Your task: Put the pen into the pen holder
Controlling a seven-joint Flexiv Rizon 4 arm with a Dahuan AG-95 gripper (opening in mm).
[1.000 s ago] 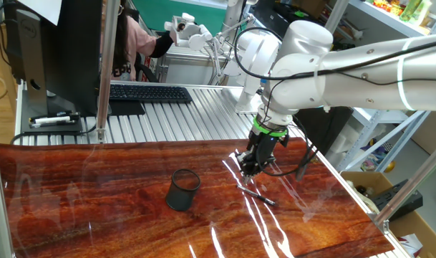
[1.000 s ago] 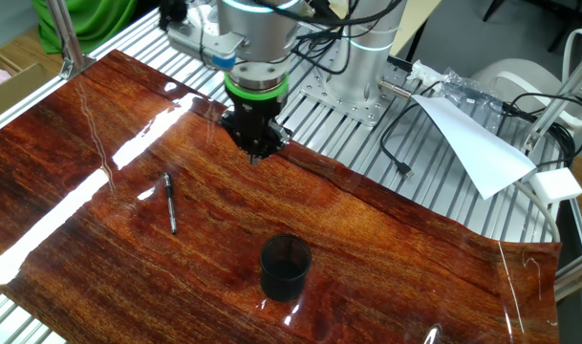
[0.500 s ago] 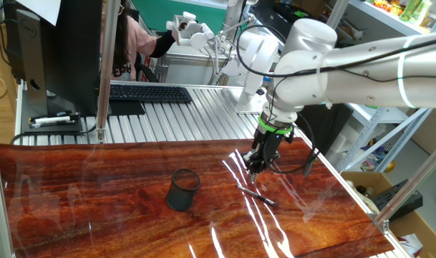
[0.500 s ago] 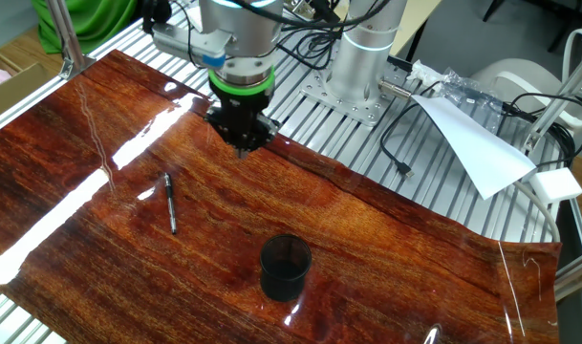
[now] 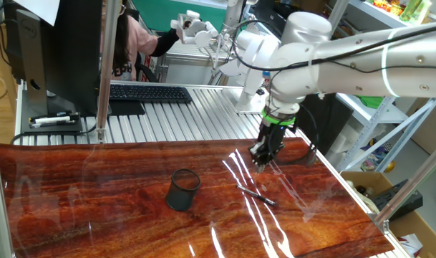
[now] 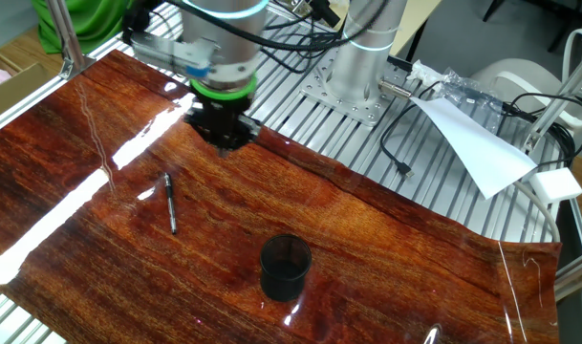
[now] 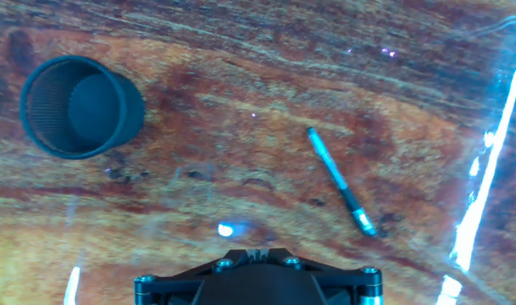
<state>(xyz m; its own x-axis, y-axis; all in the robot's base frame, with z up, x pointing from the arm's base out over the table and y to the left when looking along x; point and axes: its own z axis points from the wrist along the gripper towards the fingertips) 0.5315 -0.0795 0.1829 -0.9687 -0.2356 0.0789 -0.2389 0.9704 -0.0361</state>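
Observation:
The pen (image 5: 257, 195) is thin and black and lies flat on the glossy wooden table; it also shows in the other fixed view (image 6: 170, 203) and the hand view (image 7: 341, 180). The pen holder (image 5: 183, 189) is a small black mesh cup standing upright and empty, also seen in the other fixed view (image 6: 286, 268) and the hand view (image 7: 80, 106). My gripper (image 5: 262, 159) hangs above the table, a short way beyond the pen and apart from it; it shows in the other fixed view (image 6: 224, 145) too. Its fingers meet in a point (image 7: 256, 252), shut and empty.
A ribbed metal surface (image 5: 175, 118) runs behind the wooden table, with a keyboard (image 5: 149, 93) and a monitor stand. The arm's base (image 6: 362, 57) and cables (image 6: 405, 143) stand beside it. A white paper sheet (image 6: 477, 143) lies near the edge. Bright glare streaks (image 5: 239, 172) cross the table.
The gripper has moved sideways along the table's back edge, away from the cup's side and closer to the pen's side. The pen and the cup have not moved.

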